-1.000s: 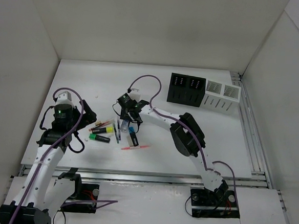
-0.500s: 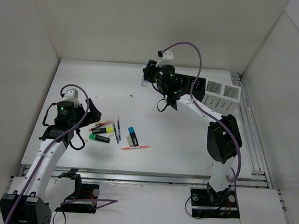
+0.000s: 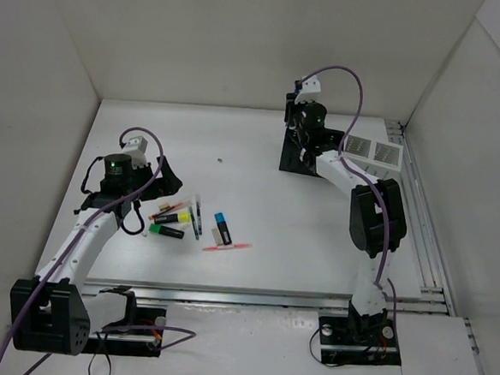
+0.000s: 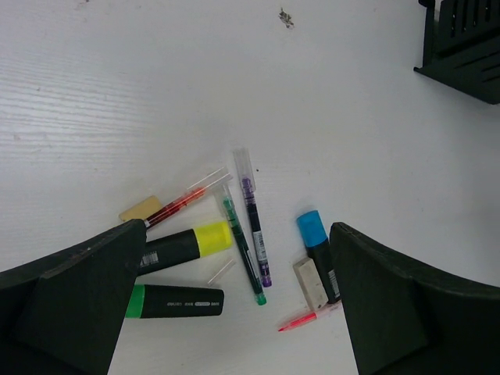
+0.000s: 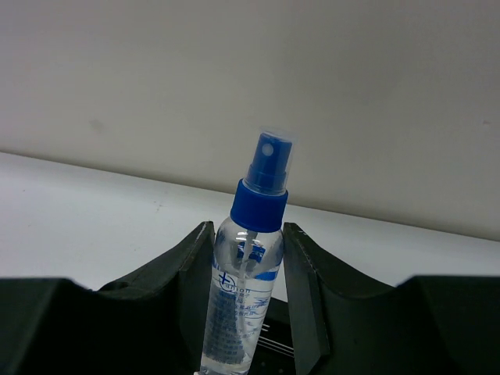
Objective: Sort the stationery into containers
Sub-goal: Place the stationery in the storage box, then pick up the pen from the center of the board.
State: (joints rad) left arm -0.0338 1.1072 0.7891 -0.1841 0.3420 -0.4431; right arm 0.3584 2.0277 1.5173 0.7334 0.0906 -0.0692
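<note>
My right gripper [image 3: 299, 112] is shut on the clear blue-capped bottle [image 5: 248, 273], held upright above the black two-compartment box [image 3: 291, 159]. My left gripper [image 4: 234, 301] is open and empty, hovering over the loose stationery. Below it lie a yellow highlighter [image 4: 183, 244], a green highlighter [image 4: 173, 301], a green pen [image 4: 242, 250], a purple pen [image 4: 255, 226], a red pen with a clear cap [image 4: 183, 199], a blue-capped black highlighter [image 4: 319, 254], a pale eraser [image 4: 310, 283] and a thin red pen [image 4: 303, 319]. The top view shows this cluster [image 3: 194, 224] right of my left gripper [image 3: 163, 183].
White perforated boxes [image 3: 372, 158] stand right of the black box, near the back right wall. A tan eraser [image 4: 141, 208] lies left of the red pen. The black box's corner shows in the left wrist view [image 4: 465, 47]. White walls enclose the table.
My right arm has carried the bottle from the cluster up and back to above the black box. My left gripper has shifted a little right and toward the back.
</note>
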